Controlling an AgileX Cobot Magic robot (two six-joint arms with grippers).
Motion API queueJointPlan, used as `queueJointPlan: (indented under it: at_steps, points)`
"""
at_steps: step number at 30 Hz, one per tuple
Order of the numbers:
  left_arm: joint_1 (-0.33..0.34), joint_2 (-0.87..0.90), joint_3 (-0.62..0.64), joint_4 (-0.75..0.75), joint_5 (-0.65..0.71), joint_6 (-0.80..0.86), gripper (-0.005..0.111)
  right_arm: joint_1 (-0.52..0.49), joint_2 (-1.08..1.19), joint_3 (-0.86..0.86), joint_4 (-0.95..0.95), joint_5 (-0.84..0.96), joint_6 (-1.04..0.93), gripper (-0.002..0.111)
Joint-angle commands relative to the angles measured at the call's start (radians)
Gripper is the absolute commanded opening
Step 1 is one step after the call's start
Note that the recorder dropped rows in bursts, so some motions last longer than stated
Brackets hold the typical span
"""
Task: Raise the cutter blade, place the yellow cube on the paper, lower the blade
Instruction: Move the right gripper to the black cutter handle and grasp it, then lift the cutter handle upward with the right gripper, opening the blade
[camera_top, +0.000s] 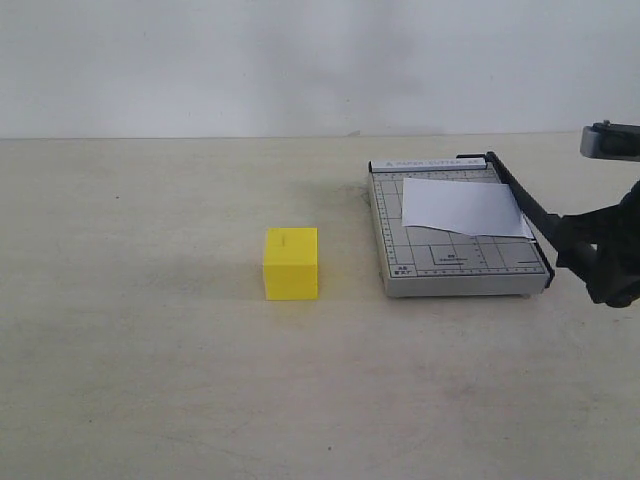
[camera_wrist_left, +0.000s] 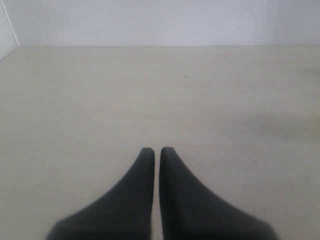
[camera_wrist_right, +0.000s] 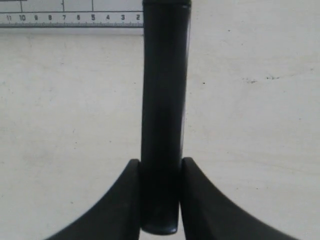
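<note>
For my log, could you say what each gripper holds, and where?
The right gripper clamps the cutter blade by its handle; the left gripper holds nothing.

Left gripper (camera_wrist_left: 157, 151) is seen closed and empty; right gripper (camera_wrist_right: 160, 165) is clamped on the cutter blade (camera_wrist_right: 162, 90) handle.

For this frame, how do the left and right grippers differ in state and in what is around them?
The left gripper is shut on nothing, its fingers almost touching; the right gripper is clamped around the cutter blade at its handle. The left gripper has only bare table below it; the right gripper sits just off the cutter board. The exterior view shows the right gripper, not the left. Both have black tapered fingers.
</note>
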Motion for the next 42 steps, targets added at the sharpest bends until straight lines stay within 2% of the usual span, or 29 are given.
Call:
queueJointPlan:
  at_steps: [1,3,5,8,15,20,23,28,31,36,42]
  points:
    - [0.002,-0.004,-0.004,0.0,-0.009,-0.009,0.004,-0.004,-0.019,-0.02,-0.018,-0.121,-0.033,0.025]
    - [0.002,-0.004,-0.004,0.0,-0.009,-0.009,0.004,-0.004,-0.019,-0.02,-0.018,-0.121,-0.033,0.036]
    - [0.002,-0.004,-0.004,0.0,-0.009,-0.009,0.004,-0.004,-0.019,-0.02,-0.018,-0.127,-0.026,0.051]
    - [0.002,-0.004,-0.004,0.0,-0.009,-0.009,0.004,-0.004,-0.019,-0.02,-0.018,-0.136,-0.011,0.064]
    - [0.002,-0.004,-0.004,0.0,-0.009,-0.009,0.004,-0.004,-0.041,-0.02,-0.019,-0.134,-0.008,0.065]
    - [0.002,-0.004,-0.004,0.0,-0.009,-0.009,0.004,-0.004,-0.137,-0.015,-0.019,-0.184,-0.007,0.065]
    - [0.002,-0.004,-0.004,0.0,-0.009,-0.009,0.004,-0.004,-0.271,0.076,-0.015,-0.366,-0.007,0.063]
    - [0.002,-0.004,-0.004,0.0,-0.009,-0.009,0.004,-0.004,-0.491,0.362,0.007,-0.763,0.008,0.062]
    - [0.002,-0.004,-0.004,0.0,-0.009,-0.009,0.004,-0.004,-0.559,0.501,0.06,-0.892,0.015,0.062]
    - [0.002,-0.004,-0.004,0.0,-0.009,-0.009,0.004,0.006,-0.541,0.585,0.065,-0.868,0.015,0.062]
    - [0.002,-0.004,-0.004,0.0,-0.009,-0.009,0.004,0.1,-0.477,0.585,0.065,-0.854,-0.034,0.062]
